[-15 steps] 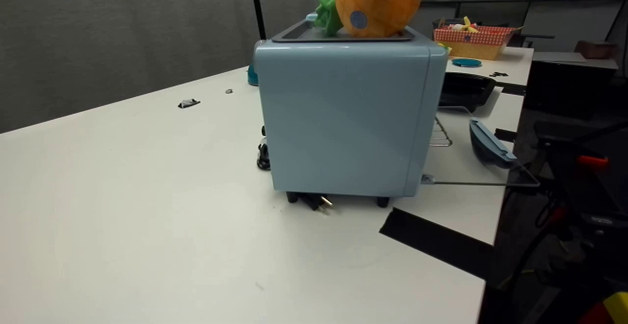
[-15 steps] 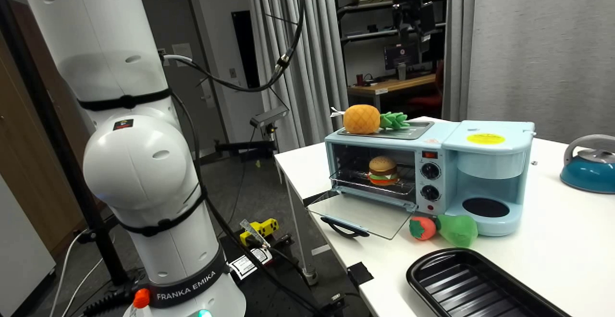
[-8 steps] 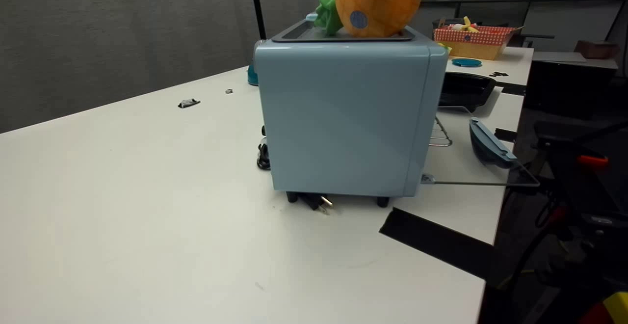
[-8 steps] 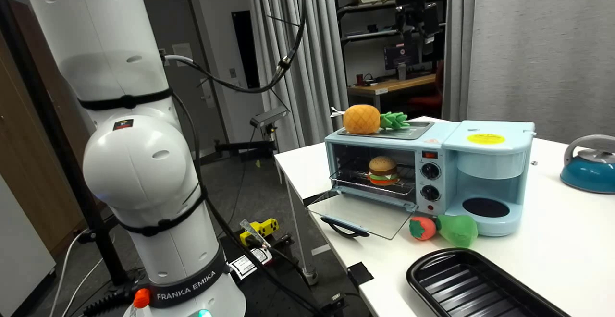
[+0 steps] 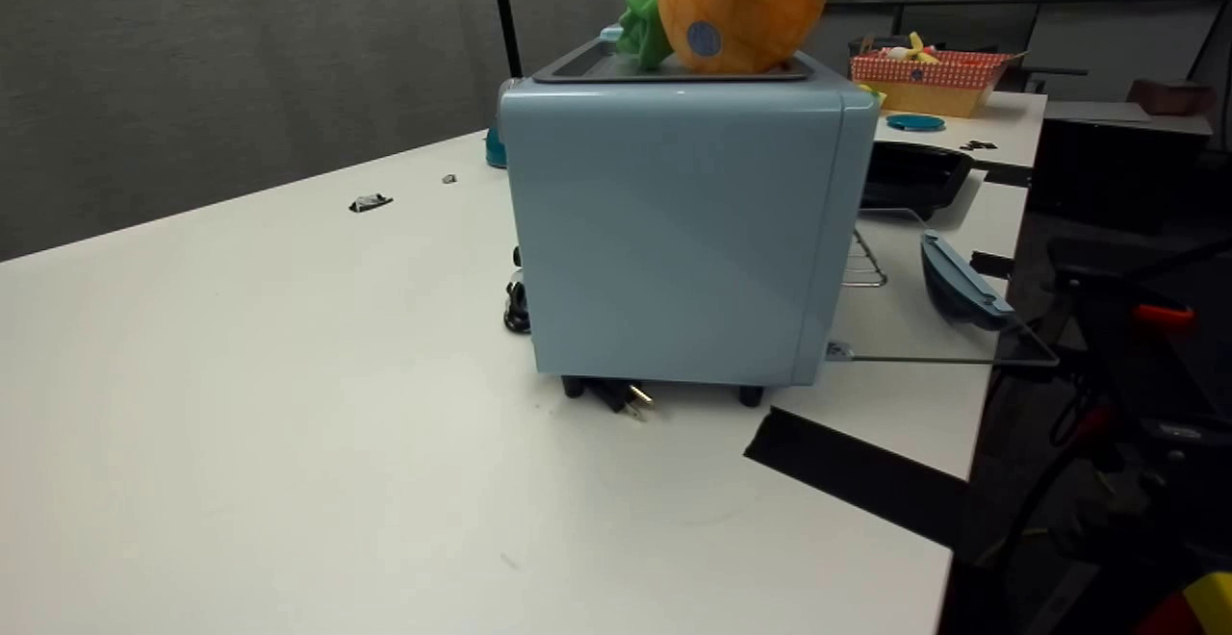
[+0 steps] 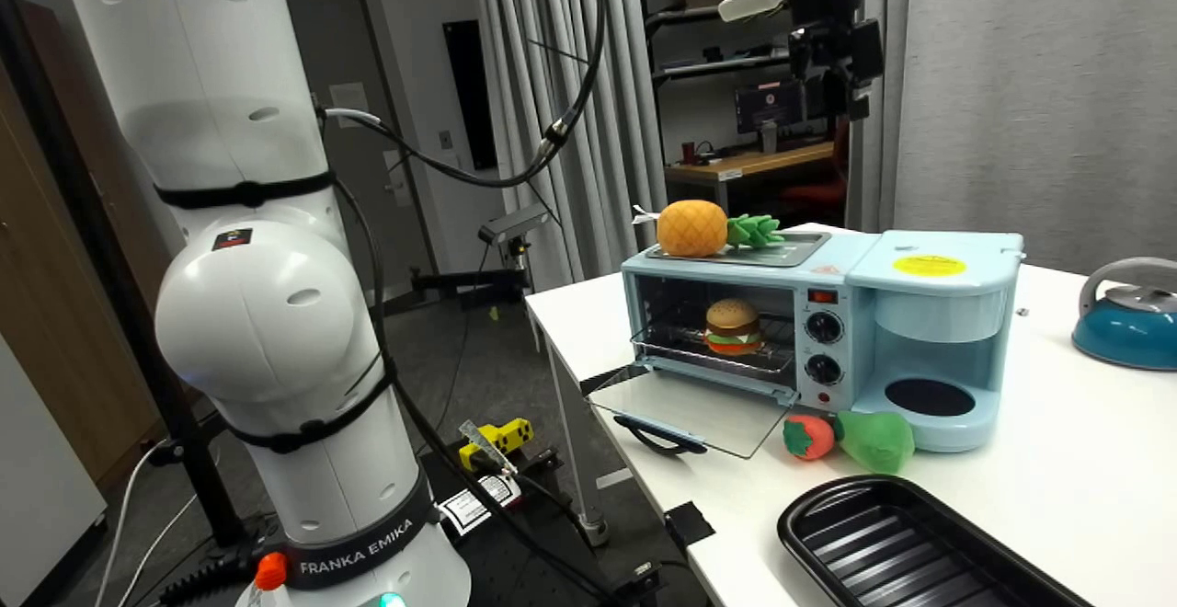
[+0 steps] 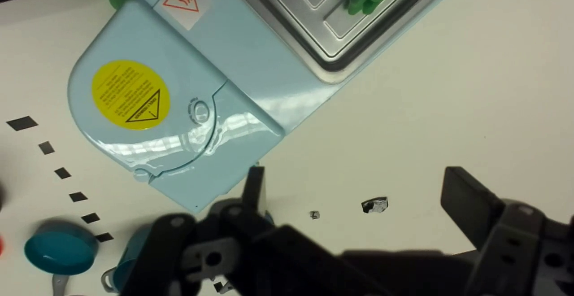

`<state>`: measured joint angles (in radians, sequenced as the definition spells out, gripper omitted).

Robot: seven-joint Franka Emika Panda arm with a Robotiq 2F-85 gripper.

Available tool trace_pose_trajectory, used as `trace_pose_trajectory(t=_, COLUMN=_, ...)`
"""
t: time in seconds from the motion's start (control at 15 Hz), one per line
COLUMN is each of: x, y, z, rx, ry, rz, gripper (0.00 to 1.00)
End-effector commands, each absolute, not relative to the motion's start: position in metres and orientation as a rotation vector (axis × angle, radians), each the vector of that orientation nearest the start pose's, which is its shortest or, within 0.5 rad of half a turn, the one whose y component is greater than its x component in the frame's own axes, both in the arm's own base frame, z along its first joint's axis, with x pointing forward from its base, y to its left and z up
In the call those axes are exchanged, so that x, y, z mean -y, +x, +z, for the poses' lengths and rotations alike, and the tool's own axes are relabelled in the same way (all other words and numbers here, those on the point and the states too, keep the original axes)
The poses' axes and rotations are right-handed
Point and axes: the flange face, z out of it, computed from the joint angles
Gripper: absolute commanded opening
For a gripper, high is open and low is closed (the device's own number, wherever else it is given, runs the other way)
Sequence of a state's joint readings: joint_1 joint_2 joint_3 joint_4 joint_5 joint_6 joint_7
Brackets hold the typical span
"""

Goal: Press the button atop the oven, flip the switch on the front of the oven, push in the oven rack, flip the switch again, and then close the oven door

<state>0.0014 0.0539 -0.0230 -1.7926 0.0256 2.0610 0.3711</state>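
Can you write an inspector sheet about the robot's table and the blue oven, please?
Surface: white table, black tape on it.
Job's things: blue oven, glass door open, rack sticking out; round button and red switch in view.
Clutter: toy pineapple on metal tray atop oven; burger inside; red toy, green toy, black pan in front.
Gripper: open, holding nothing.
Cables: plug loose under the oven's edge; black cable by the arm.
Surroundings: gray curtain, monitor, desk.
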Motion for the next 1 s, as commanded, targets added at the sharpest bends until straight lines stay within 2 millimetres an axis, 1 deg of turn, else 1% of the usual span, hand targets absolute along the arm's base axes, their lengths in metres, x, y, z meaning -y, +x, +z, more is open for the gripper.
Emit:
trace_pose_trajectory(t=0.0, x=0.03, y=0.601, z=0.518, rx=-0.591, ry=-3.042, rz=-0.262, gripper=1.0)
trace_pose_trajectory(t=0.13, x=0.039, y=0.6, z=0.509, rx=-0.597, ry=-3.052, rz=-0.228, gripper=1.0)
trace_pose_trajectory(t=0.47, x=0.062, y=0.595, z=0.501, rx=-0.605, ry=-3.071, rz=-0.184, gripper=1.0)
trace_pose_trajectory(t=0.73, x=0.071, y=0.591, z=0.493, rx=-0.596, ry=-3.074, rz=-0.179, gripper=1.0)
trace_pose_trajectory(t=0.8, x=0.072, y=0.59, z=0.49, rx=-0.591, ry=-3.077, rz=-0.173, gripper=0.9)
trace_pose_trajectory(t=0.87, x=0.073, y=0.589, z=0.487, rx=-0.583, ry=-3.081, rz=-0.17, gripper=0.74)
trace_pose_trajectory(t=0.93, x=0.072, y=0.589, z=0.485, rx=-0.574, ry=-3.079, rz=-0.173, gripper=0.68)
